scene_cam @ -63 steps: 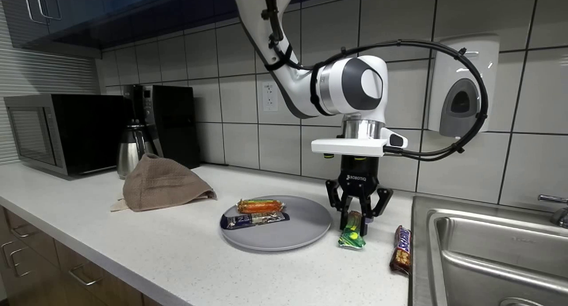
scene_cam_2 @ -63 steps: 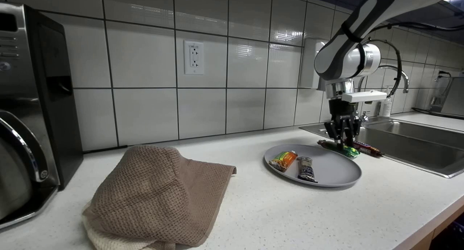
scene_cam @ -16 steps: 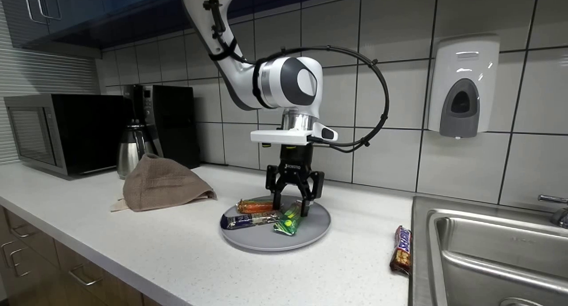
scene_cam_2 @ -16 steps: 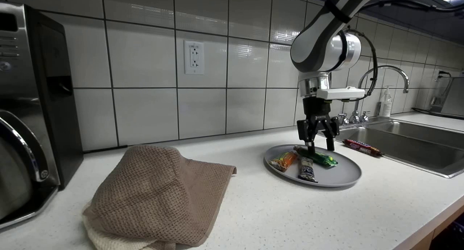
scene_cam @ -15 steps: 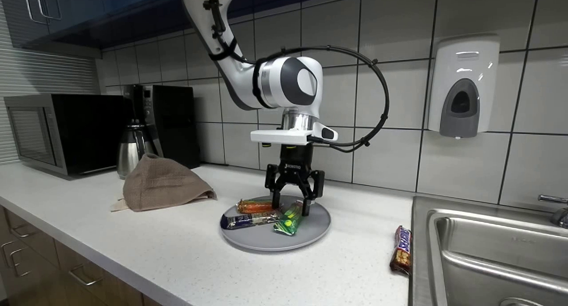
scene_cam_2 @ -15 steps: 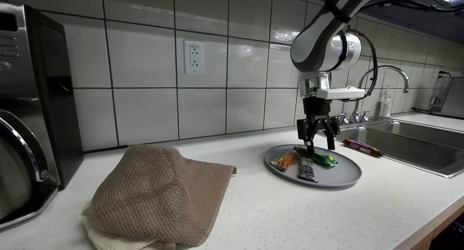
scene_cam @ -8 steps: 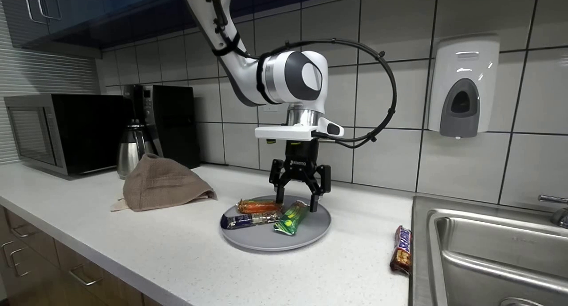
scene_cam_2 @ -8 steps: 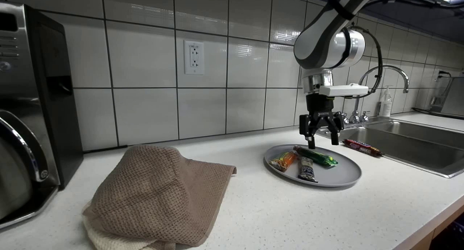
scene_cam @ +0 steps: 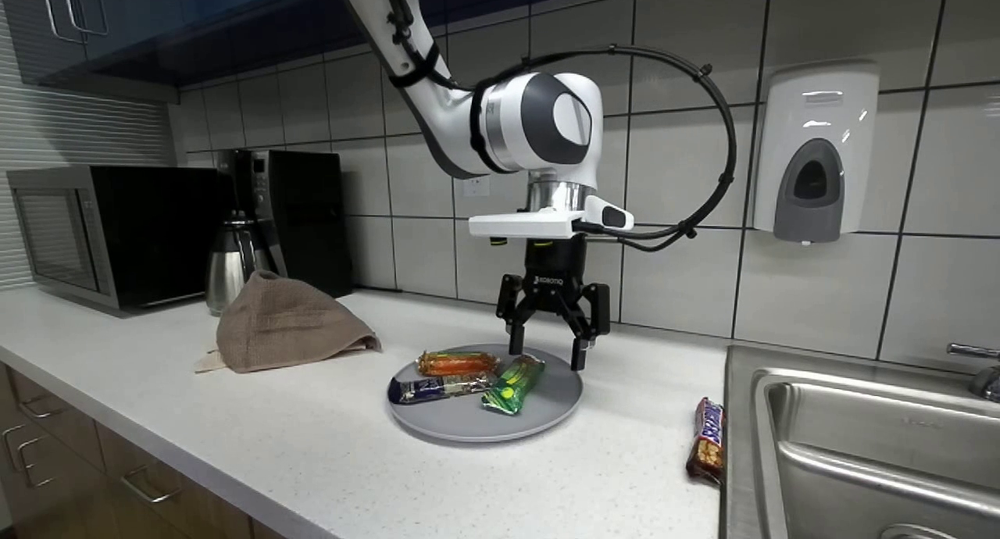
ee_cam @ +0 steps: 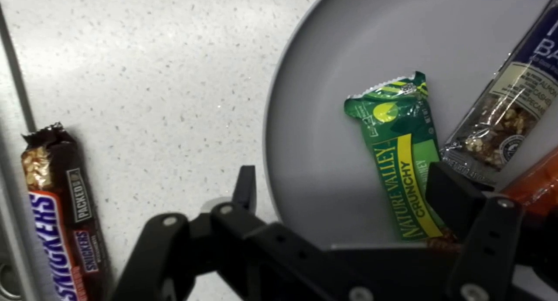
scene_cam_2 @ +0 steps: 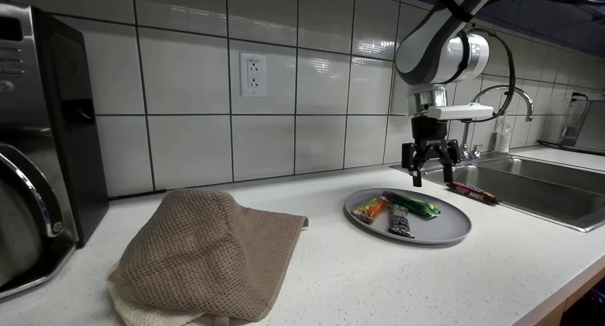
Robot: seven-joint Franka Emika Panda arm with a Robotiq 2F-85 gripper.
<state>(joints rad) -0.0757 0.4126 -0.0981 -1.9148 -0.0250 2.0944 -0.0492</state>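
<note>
Above the grey plate's (scene_cam: 476, 430) rim nearest the sink, my gripper (scene_cam: 547, 358) stands open with nothing between its fingers. A green granola bar (scene_cam: 513, 386) lies on the plate below, apart from the fingertips. Beside it on the plate are a dark blue-and-silver wrapped bar (scene_cam: 441, 387) and an orange one (scene_cam: 459, 363). In the wrist view one finger (ee_cam: 453, 196) overlaps the green bar's edge from above, while the opposite finger (ee_cam: 246, 187) shows over the counter. A Snickers bar (ee_cam: 61, 231) rests on the counter beside the sink.
The steel sink (scene_cam: 859, 461) adjoins the counter by the Snickers bar. A brown towel (scene_cam_2: 203, 255) lies bunched on the counter, near a steel carafe (scene_cam: 226, 265) and a black microwave (scene_cam: 148, 234). A soap dispenser (scene_cam: 816, 156) hangs on the tiled wall.
Some seconds ago my gripper was around the green bar on the counter; the bar now lies on the plate, released. Over the last second the gripper opened wider, rose and moved toward the sink.
</note>
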